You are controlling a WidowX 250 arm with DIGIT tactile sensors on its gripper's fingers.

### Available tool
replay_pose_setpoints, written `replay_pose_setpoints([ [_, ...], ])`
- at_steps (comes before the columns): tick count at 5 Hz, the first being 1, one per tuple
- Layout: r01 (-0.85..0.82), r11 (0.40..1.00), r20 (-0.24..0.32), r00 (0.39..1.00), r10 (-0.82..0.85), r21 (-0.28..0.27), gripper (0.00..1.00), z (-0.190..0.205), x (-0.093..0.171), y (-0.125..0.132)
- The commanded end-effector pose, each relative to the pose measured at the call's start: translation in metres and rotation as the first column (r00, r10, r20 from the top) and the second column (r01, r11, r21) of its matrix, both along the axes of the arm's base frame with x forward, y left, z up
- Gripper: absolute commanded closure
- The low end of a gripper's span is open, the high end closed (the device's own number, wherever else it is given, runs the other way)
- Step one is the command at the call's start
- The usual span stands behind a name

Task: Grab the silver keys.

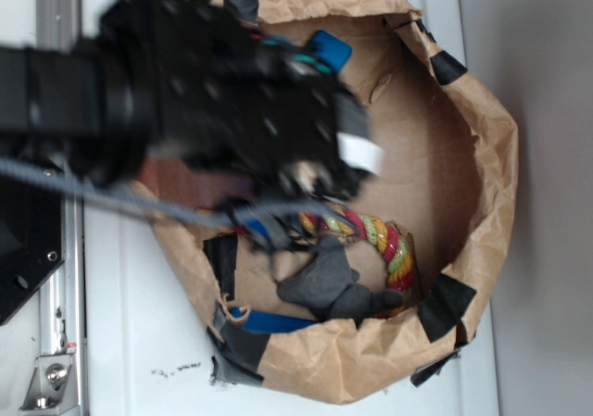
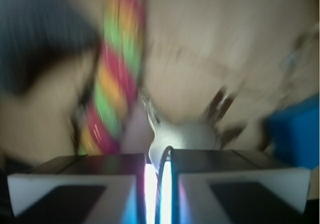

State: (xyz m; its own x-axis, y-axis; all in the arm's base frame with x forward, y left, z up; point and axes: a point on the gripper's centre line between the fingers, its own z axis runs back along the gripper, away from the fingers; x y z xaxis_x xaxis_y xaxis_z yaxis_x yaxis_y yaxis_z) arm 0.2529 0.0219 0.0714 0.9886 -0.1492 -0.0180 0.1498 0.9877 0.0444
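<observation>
In the exterior view the silver keys are hidden beneath the motion-blurred arm (image 1: pixel 204 101); no key can be made out there. The gripper's fingertips are smeared, so the jaw gap cannot be judged from that view. The coloured rope (image 1: pixel 384 240) is covered at its left end by the arm and partly overlaid by a dark grey object (image 1: pixel 329 282) whose identity cannot be told. A blue piece (image 1: pixel 278 322) below the rope is largely concealed.

In the wrist view the scene beyond the gripper is blurred. The silver keys (image 2: pixel 187 134) are seen only as a pale mass with indistinct blades, right of the rope (image 2: pixel 112 84); the count cannot be told. The blue block (image 2: pixel 296 129) is cut off by the right edge. The gripper (image 2: pixel 159 171) is cropped at the bottom edge
</observation>
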Motion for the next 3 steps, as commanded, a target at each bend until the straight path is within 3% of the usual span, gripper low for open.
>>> replay_pose_setpoints([
  [1,-0.155,0.948,0.122,0.973,0.195,-0.276,1.00,0.095,0.041,-0.007],
  [2,-0.154,0.952,0.156,0.967,0.200,-0.266,1.00,0.085,0.046,-0.007],
  [3,-0.168,0.951,0.153,0.965,0.212,-0.260,1.00,0.085,0.046,0.000],
])
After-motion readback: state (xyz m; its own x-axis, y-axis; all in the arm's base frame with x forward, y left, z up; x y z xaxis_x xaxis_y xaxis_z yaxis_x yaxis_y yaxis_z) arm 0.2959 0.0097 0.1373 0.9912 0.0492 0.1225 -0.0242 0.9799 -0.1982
